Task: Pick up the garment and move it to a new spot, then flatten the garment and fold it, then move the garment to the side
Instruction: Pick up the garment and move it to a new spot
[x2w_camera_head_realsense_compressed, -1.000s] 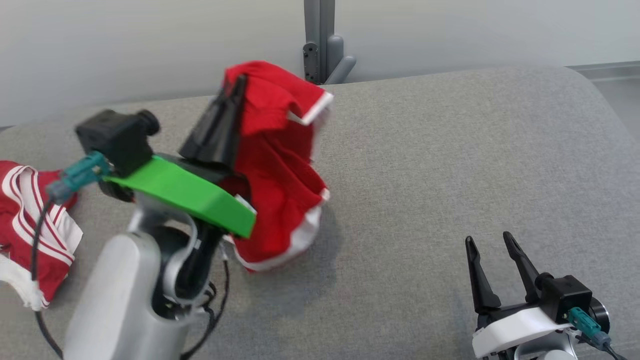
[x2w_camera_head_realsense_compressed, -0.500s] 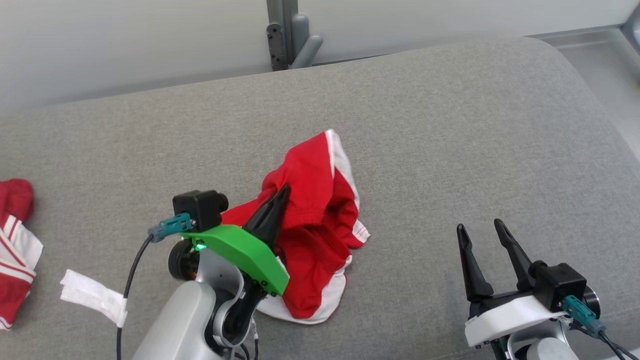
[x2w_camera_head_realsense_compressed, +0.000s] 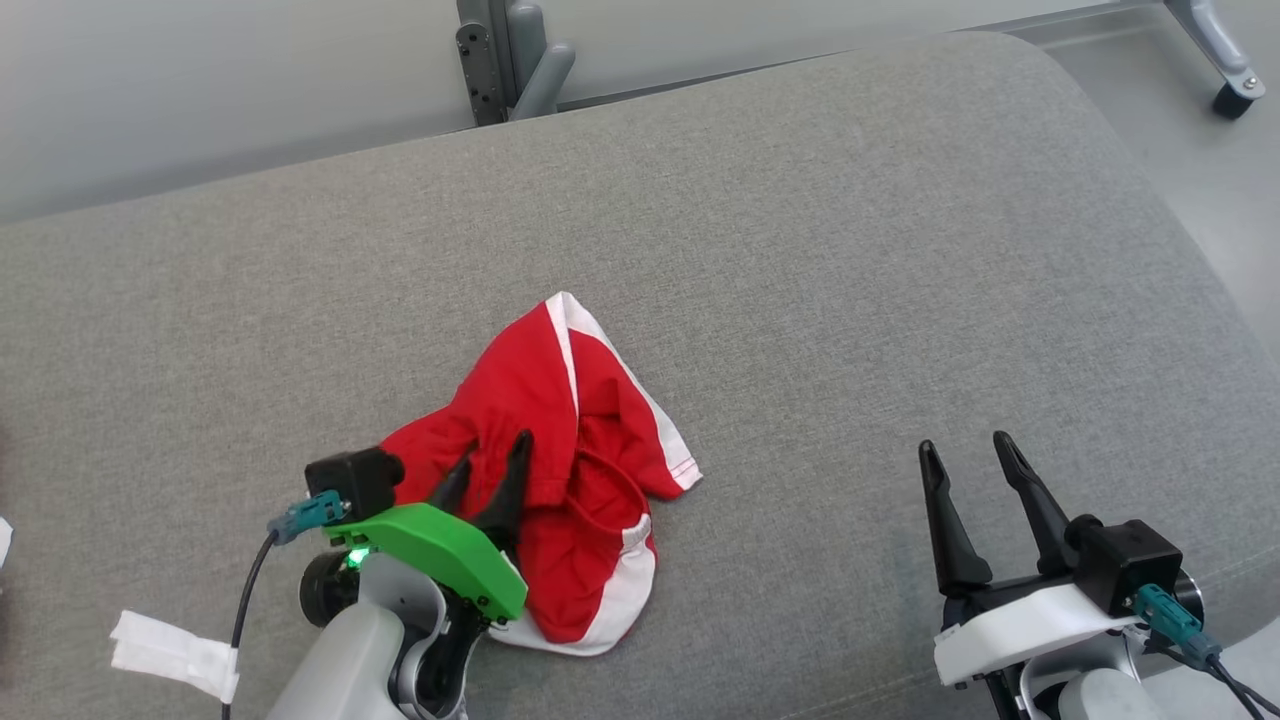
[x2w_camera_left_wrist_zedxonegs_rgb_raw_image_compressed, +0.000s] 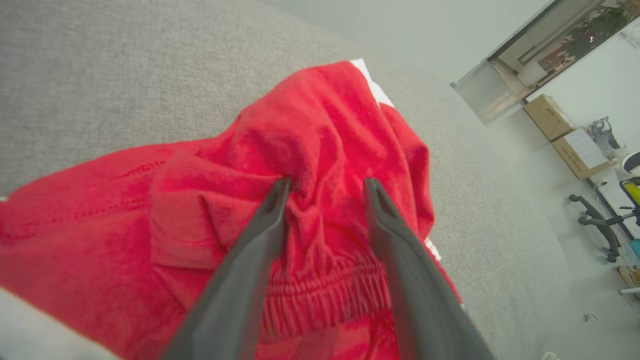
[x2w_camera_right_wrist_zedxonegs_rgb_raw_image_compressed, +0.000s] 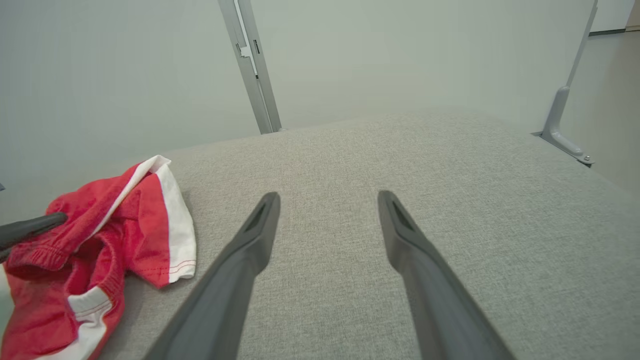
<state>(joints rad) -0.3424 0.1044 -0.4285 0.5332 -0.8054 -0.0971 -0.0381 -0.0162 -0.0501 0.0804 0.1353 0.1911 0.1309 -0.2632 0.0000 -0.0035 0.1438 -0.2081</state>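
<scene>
The garment (x2w_camera_head_realsense_compressed: 560, 440) is a pair of red shorts with white trim, lying crumpled on the grey cushion (x2w_camera_head_realsense_compressed: 850, 250) left of centre. My left gripper (x2w_camera_head_realsense_compressed: 492, 450) rests low on its near-left part, fingers parted. In the left wrist view the left gripper (x2w_camera_left_wrist_zedxonegs_rgb_raw_image_compressed: 327, 181) has its tips pressed into bunched red fabric (x2w_camera_left_wrist_zedxonegs_rgb_raw_image_compressed: 325, 115) by the elastic waistband, jaws apart and not pinching. My right gripper (x2w_camera_head_realsense_compressed: 963, 442) hovers open at the lower right, well clear of the cloth. The right wrist view has the right gripper (x2w_camera_right_wrist_zedxonegs_rgb_raw_image_compressed: 328, 195) over bare cushion, with the garment (x2w_camera_right_wrist_zedxonegs_rgb_raw_image_compressed: 100, 225) at far left.
A white tag (x2w_camera_head_realsense_compressed: 170, 655) hangs on the left arm's cable at the lower left. A grey metal post (x2w_camera_head_realsense_compressed: 500, 60) stands behind the cushion. The cushion's rounded right edge drops to the floor (x2w_camera_head_realsense_compressed: 1210, 220), where a caster leg (x2w_camera_head_realsense_compressed: 1225, 70) stands.
The garment hung raised in my shut left gripper; now it lies on the cushion and the left fingers have parted. The head camera has also shifted. The right gripper stays open.
</scene>
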